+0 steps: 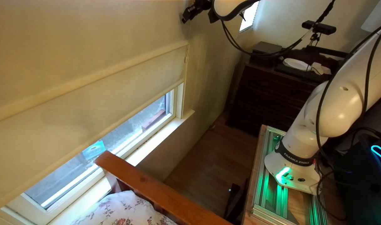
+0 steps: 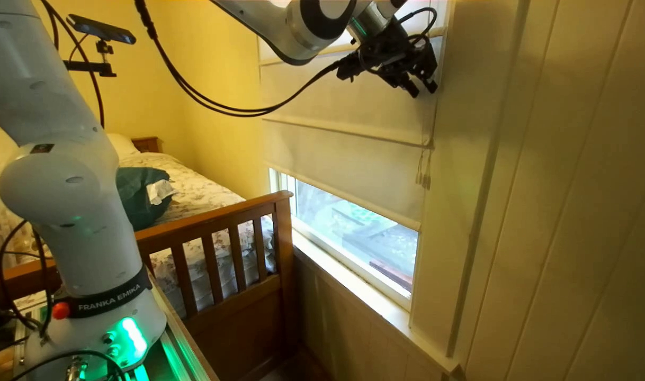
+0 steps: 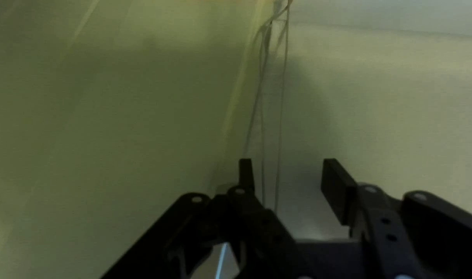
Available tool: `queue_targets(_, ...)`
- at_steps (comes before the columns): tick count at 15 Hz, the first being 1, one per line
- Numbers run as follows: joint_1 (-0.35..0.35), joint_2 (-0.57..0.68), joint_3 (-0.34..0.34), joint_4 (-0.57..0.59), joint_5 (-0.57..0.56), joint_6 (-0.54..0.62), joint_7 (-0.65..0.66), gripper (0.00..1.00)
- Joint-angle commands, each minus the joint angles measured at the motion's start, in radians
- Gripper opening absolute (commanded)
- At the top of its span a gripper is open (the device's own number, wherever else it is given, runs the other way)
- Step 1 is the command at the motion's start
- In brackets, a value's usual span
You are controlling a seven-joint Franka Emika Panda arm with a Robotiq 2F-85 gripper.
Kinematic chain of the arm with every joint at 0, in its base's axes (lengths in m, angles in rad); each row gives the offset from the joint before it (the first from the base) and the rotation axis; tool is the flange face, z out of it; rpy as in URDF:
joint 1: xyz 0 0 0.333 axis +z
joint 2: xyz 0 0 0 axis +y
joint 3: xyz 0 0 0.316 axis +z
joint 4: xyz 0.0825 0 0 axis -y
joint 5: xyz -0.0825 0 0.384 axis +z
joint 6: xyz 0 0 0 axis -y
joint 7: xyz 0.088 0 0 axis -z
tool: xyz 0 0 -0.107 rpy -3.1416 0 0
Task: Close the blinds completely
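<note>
The blinds (image 1: pixel 93 109) are a wide cream shade across the window; they also show in an exterior view (image 2: pixel 343 164) and at the right of the wrist view (image 3: pixel 406 108). Their bottom edge hangs above the sill, with a strip of window glass (image 2: pixel 354 233) uncovered below. Thin cords (image 3: pixel 280 116) run down the blinds' side edge; their small end pulls (image 2: pixel 422 174) hang lower down. My gripper (image 2: pixel 423 90) is high near that edge, above the pulls. In the wrist view the gripper (image 3: pixel 286 170) is open, with two cords seen between its fingers, not pinched.
A wooden bed end (image 2: pixel 216 217) stands close to the window sill (image 2: pixel 354 280). A panelled wall (image 2: pixel 555 201) borders the blinds' corded side. A dark dresser (image 1: pixel 268 93) stands in the corner. A black cable (image 2: pixel 248 112) loops from the arm.
</note>
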Motion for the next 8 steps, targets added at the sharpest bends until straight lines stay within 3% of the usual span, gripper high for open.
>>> queue_targets(1,0.015,0.014,-0.014,0.016,0.031,0.024,-0.042,0.19)
queue_targets(3,0.014,0.007,-0.013,0.011,0.028,0.023,-0.042,0.05)
queue_targets(8,-0.025,-0.031,0.026,0.000,-0.050,-0.077,0.060,0.01)
